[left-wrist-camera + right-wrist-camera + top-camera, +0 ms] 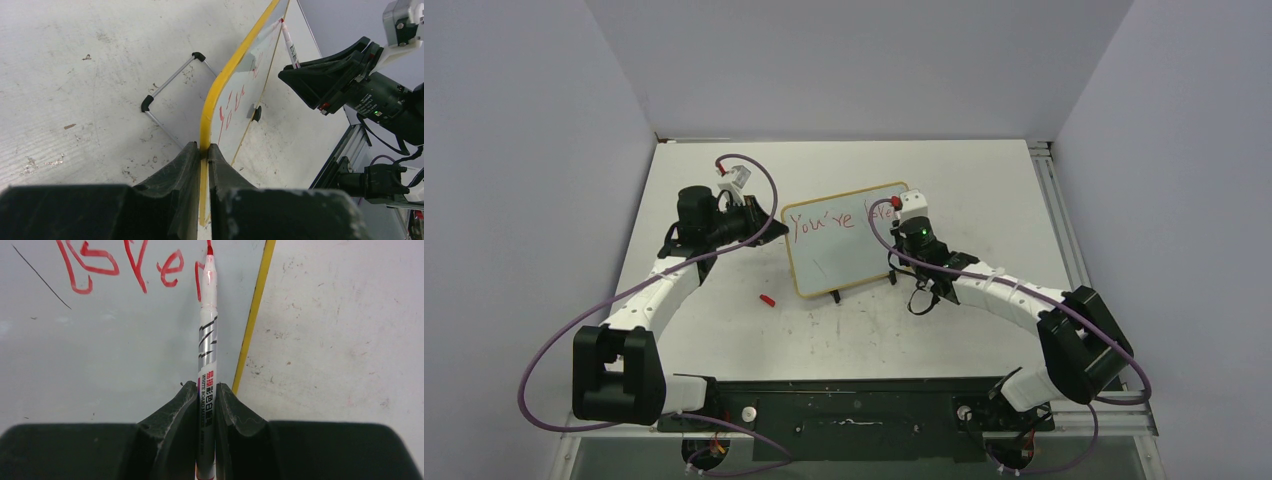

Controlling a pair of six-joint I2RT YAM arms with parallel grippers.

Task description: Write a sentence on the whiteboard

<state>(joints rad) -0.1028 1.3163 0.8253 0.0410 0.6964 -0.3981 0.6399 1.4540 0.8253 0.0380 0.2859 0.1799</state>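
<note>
The whiteboard [849, 265] stands tilted mid-table on its wire stand, tan frame all round. My left gripper [771, 224] is shut on its left edge; in the left wrist view the frame [216, 90] runs between the closed left gripper [204, 150]. The right gripper [902, 222] hovers over the board's upper right, shut on a white marker [207, 340] whose red tip touches the board close to the frame [254, 315]. The sentence [822, 222] reads "You're" in red, then partly hidden letters, which show as "love" [120, 265] and a fresh stroke. The right gripper [205, 390] clamps the marker's barrel.
A small red marker cap [767, 299] lies on the table left of the board's lower corner. The stand's wire leg with black feet [170, 80] juts out behind the board. A metal rail [1052, 200] runs along the table's right edge.
</note>
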